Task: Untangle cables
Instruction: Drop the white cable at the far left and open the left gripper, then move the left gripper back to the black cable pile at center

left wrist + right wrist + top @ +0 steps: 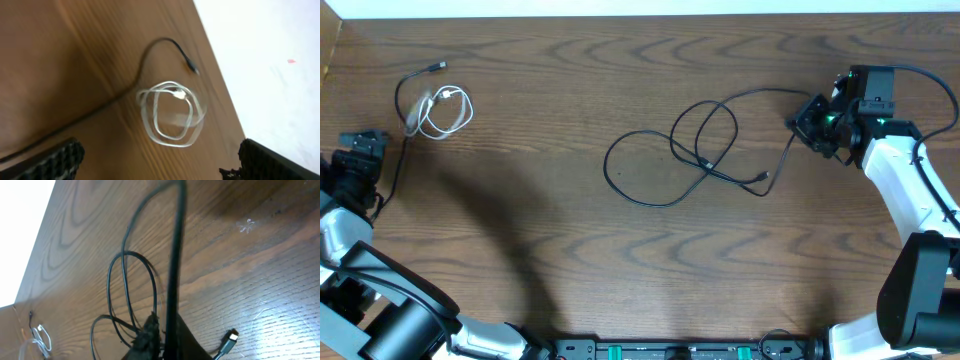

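Right gripper: my jaws are clenched on the black cable, and the cord runs straight out from between them. Read on the overhead clock, its plug end lies at my seven o'clock. The rest trails toward nine o'clock into crossed loops at the centre of the table.

Left gripper: jaws released, wide apart, holding nothing. The white cable lies coiled at two o'clock. A second black cable meets its nine o'clock side.

Dark wood-grain table, white surface beyond
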`<action>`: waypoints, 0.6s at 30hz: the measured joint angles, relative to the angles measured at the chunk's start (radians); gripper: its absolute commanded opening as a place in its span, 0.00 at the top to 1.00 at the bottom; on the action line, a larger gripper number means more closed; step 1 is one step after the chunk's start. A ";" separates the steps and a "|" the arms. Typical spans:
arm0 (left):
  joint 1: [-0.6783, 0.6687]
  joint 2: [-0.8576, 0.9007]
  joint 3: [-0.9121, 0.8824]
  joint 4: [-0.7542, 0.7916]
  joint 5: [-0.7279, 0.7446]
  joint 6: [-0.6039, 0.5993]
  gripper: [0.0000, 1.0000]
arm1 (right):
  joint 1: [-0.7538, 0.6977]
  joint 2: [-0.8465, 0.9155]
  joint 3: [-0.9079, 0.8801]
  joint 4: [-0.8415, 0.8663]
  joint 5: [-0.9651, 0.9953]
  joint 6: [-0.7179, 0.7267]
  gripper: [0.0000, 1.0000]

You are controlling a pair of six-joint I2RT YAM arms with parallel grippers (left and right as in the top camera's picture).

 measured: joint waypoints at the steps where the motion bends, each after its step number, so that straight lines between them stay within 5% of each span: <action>1: -0.002 0.000 0.000 0.000 0.029 0.007 0.01 | 0.000 0.000 0.000 0.000 -0.002 -0.003 0.42; 2: -0.007 0.000 0.000 0.000 0.049 0.015 0.01 | 0.000 0.000 0.000 0.000 -0.005 -0.006 0.29; 3: -0.015 0.000 0.000 -0.001 0.071 0.023 0.01 | 0.000 0.000 0.000 0.000 -0.007 -0.003 0.03; 4: -0.034 0.000 0.000 -0.002 0.099 0.032 0.01 | 0.000 0.000 0.000 0.000 -0.009 -0.005 0.01; 18: -0.293 0.000 0.000 -0.043 0.164 0.147 0.02 | 0.000 0.000 0.000 -0.117 0.063 -0.022 0.01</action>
